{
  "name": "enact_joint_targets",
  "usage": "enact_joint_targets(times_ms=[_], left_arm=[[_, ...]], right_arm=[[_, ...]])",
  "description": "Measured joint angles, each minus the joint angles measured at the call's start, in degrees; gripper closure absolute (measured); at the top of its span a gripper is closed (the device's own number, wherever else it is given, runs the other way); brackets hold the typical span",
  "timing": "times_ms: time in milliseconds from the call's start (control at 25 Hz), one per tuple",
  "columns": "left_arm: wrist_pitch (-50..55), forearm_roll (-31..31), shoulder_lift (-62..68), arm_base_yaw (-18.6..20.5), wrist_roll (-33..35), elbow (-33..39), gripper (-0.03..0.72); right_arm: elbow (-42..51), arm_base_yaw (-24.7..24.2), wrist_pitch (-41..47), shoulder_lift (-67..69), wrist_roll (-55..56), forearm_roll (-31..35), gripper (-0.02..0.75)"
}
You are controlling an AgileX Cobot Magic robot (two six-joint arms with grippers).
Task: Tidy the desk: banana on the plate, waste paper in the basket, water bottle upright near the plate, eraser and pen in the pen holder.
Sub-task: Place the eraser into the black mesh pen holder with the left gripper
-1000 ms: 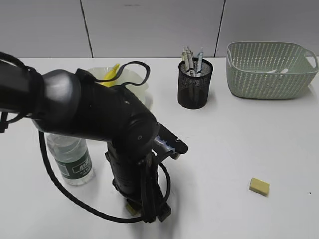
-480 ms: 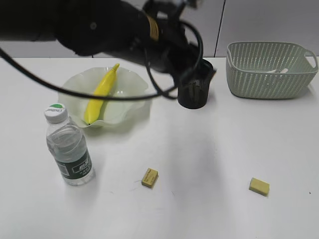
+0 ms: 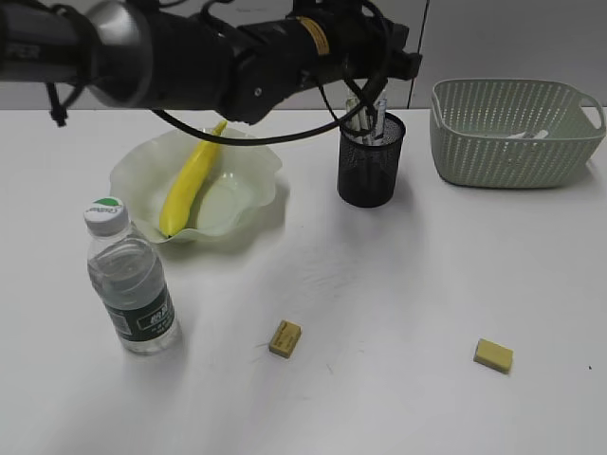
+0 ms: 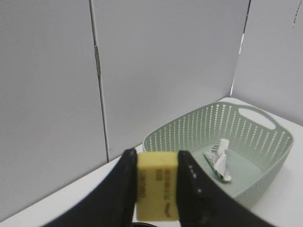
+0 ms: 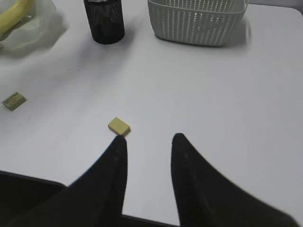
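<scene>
My left gripper (image 4: 157, 161) is shut on a yellow eraser (image 4: 157, 187). In the exterior view the left arm reaches across the back, above the black mesh pen holder (image 3: 371, 163), which holds pens (image 3: 366, 112). Two more yellow erasers lie on the desk (image 3: 398, 284), one at front centre (image 3: 285, 337) and one at front right (image 3: 493, 354). The banana (image 3: 190, 180) lies on the green plate (image 3: 256, 175). The water bottle (image 3: 129, 280) stands upright in front of the plate. The waste paper (image 4: 218, 158) lies in the green basket (image 3: 517, 133). My right gripper (image 5: 149, 139) is open and empty, high above the desk, in front of the right eraser (image 5: 119, 126).
The grey panelled wall (image 3: 285, 47) runs behind the desk. The basket (image 5: 196, 19) and pen holder (image 5: 104, 21) stand at the far edge in the right wrist view. The other eraser (image 5: 14, 100) lies at its left.
The left arm has risen from the desk's front and swung back above the pen holder. The plate, banana and front-centre eraser are uncovered.
</scene>
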Motion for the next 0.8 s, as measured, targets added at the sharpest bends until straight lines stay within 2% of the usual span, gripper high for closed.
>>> enact_joint_targets(times_ms=[440,560,680,800], left_arm=[[-4.59,-0.12,6.63,1.26,-0.07,-1.87,0.498],[-4.17,-0.18,6.63,1.31,-0.13,-1.99,0.398],[0.15,-0.18,6.58,1.31,-0.13,-2.24,0.252],[9.72,-0.18,5.46,1.48,-0.13,-2.29,0.206]], right_arm=[[0.0,0.0,0.0,0.0,0.0,0.0,0.473],[0.0,0.0,0.0,0.0,0.0,0.0,0.473],[0.0,0.0,0.0,0.0,0.07,0.0,0.474],[0.0,0.0,0.0,0.0,0.07,0.0,0.474]])
